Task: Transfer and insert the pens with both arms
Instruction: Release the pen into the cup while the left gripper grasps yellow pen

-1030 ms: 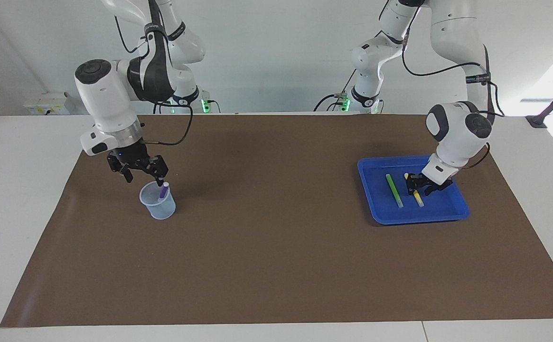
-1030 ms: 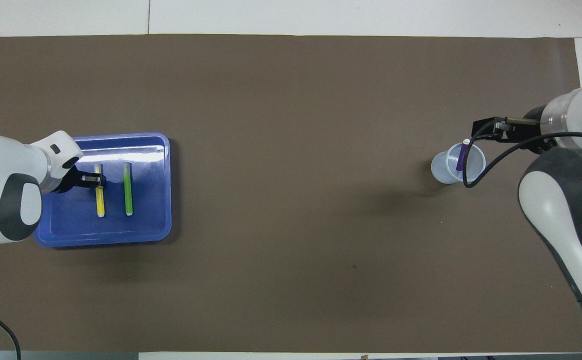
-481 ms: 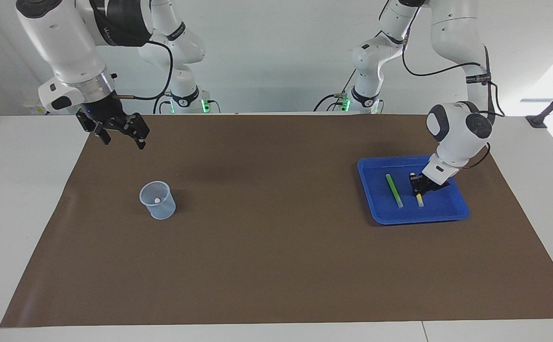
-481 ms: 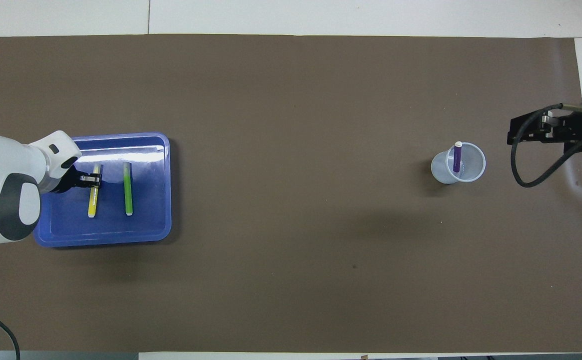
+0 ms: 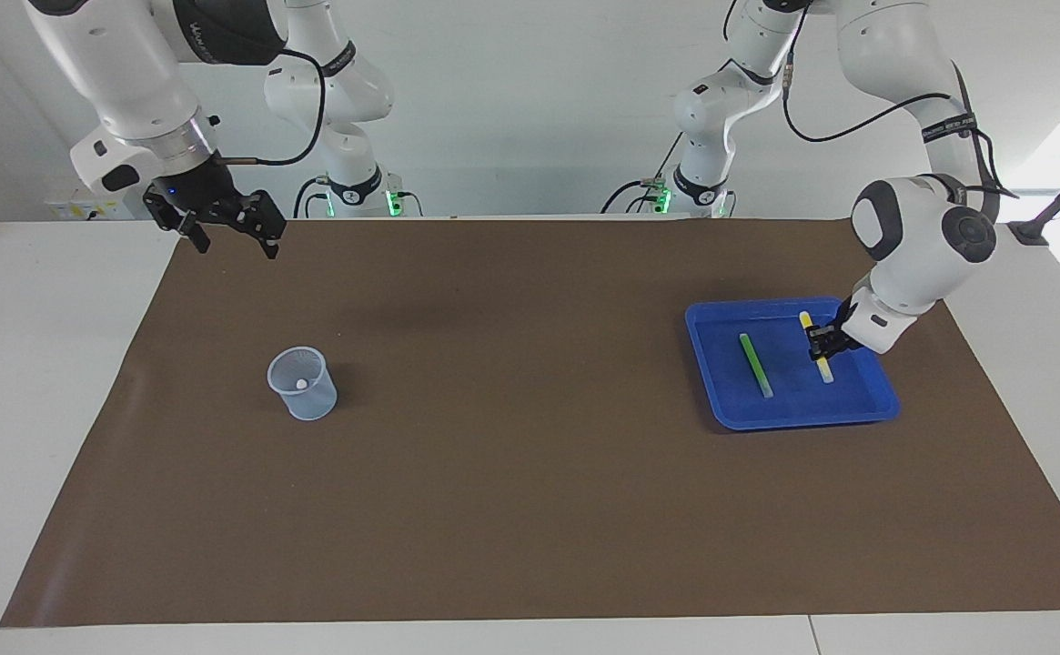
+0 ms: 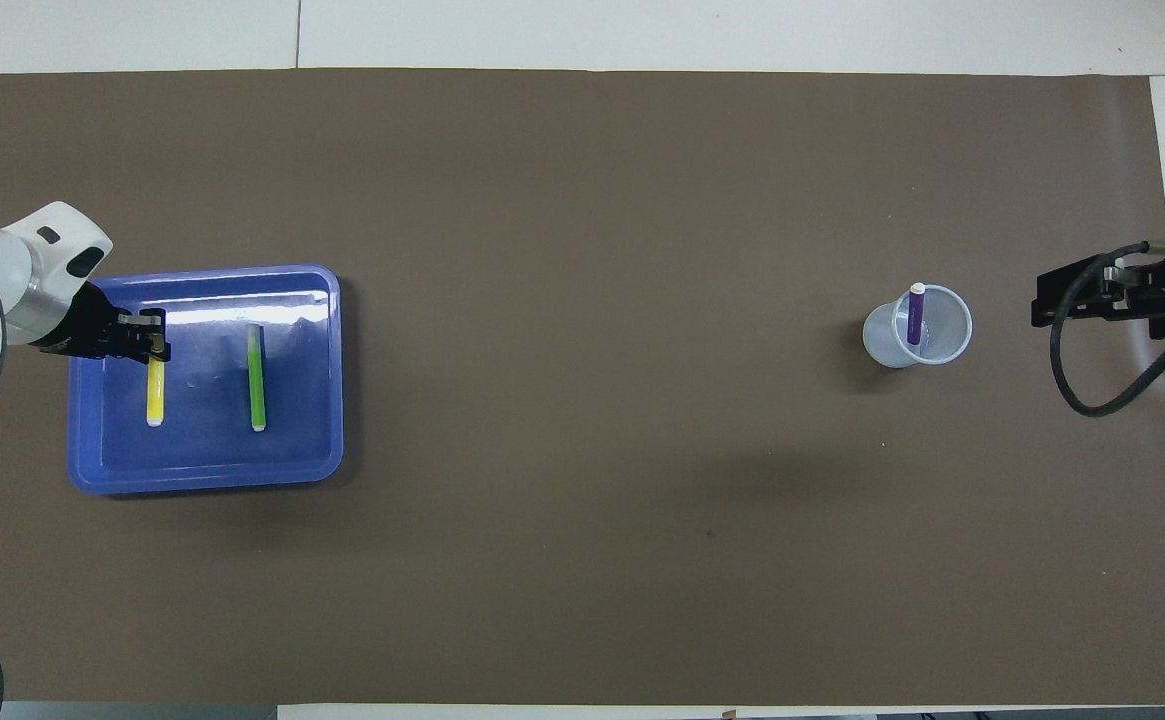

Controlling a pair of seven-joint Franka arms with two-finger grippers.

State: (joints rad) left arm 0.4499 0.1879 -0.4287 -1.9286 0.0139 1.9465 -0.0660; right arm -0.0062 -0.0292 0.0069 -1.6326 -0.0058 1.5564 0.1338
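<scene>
Two things have changed in the last second. The right end effector [image 5: 237, 247] no longer stands over the cup [image 5: 313, 402]. It has risen and pulled back, and now hangs with its fingers spread and empty over the edge of the brown mat [image 5: 530, 509] at the right arm's end of the surface. The purple pen [image 6: 914, 320] it released stands in the cup, leaning against the rim with its pale tip up. In the overhead view the cup is at about three o'clock on the mat.

Meanwhile the left end effector [image 5: 823, 343] has pressed together on the yellow pen [image 6: 155, 395], pinching it near the end that points to twelve o'clock. The pen has shifted sideways in the blue tray [image 6: 204, 480], away from the green pen [image 6: 257, 380] and toward the tray's nine o'clock wall. We cannot tell whether it is already clear of the tray floor. The tray itself sits at about nine o'clock on the mat, and the green pen lies flat and untouched in it.

We judge that one pen of three is done and the second is now in hand. The yellow pen must next be lifted and carried toward the middle of the surface, where the waiting right arm can take it.
</scene>
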